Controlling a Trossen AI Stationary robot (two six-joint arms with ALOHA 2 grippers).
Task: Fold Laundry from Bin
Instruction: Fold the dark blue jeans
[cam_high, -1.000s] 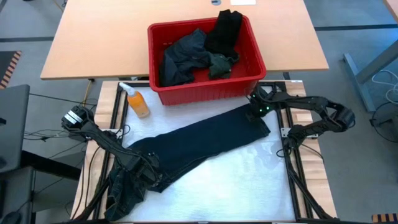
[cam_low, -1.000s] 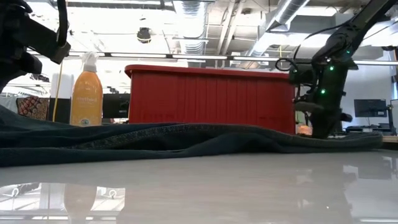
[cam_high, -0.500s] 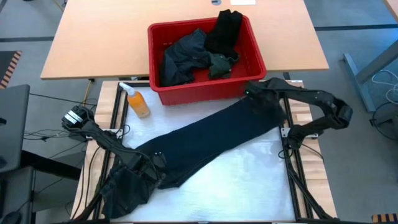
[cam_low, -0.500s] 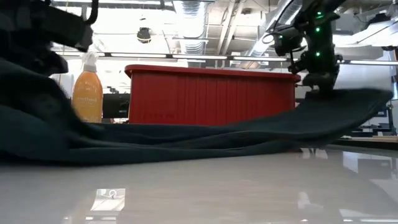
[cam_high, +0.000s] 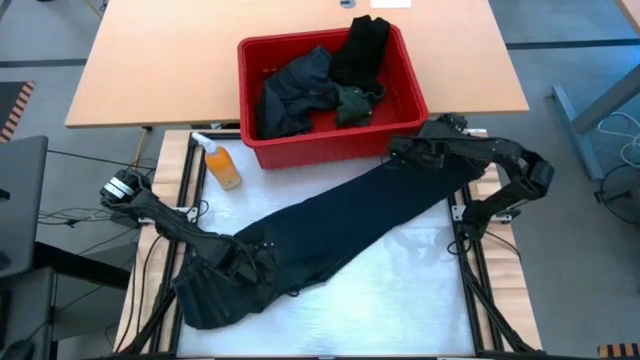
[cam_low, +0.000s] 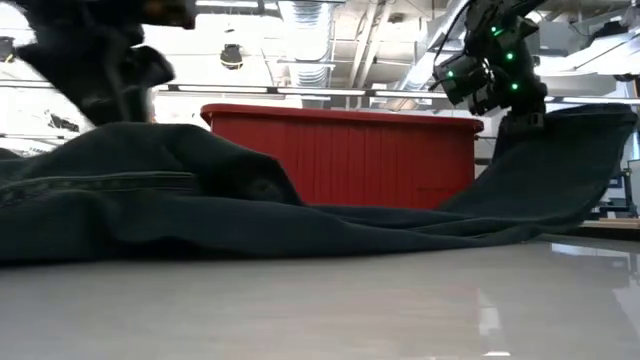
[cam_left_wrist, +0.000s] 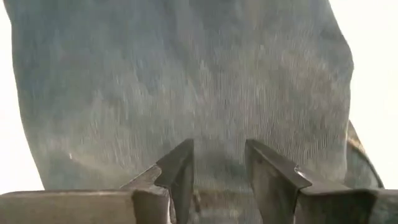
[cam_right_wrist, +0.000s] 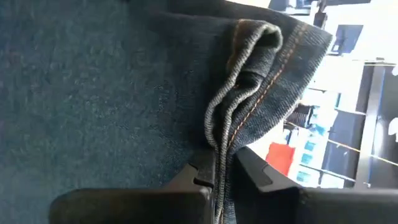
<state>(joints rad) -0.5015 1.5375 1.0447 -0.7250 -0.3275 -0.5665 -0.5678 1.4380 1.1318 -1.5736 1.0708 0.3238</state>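
The dark navy jeans (cam_high: 340, 220) stretch slantwise across the white table top, from near left to far right. My left gripper (cam_high: 252, 262) is part open over their waist end (cam_low: 150, 170) at the near left. My right gripper (cam_high: 398, 152) is shut on the leg end (cam_low: 560, 150), held up just in front of the red bin (cam_high: 330, 140). The bin stands on the far side, with more dark laundry (cam_high: 300, 90) heaped inside. My left gripper has denim of the waist end (cam_left_wrist: 217, 168) below its two parted fingers, which slant down from above. That end is raised in a hump, and the cloth around it sags onto the table. My right gripper pinches the hems of the leg end (cam_right_wrist: 219, 146), several layers stacked edge to edge, between its two fingers. The fingers slant only a little below level. The leg end is lifted clear, and the cloth slopes down from it to the table.
An orange bottle (cam_high: 222, 165) stands on the table left of the bin's near corner. A wooden table (cam_high: 150, 60) lies behind the bin. Bare white table top (cam_high: 400, 290) shows on the near right of the jeans.
My right gripper has risen from the table with the leg end and turned from pointing down to nearly level; that end now hangs clear. My left gripper has gone up and toward the table's middle, part open above the waist end. The jeans' middle stays on the table.
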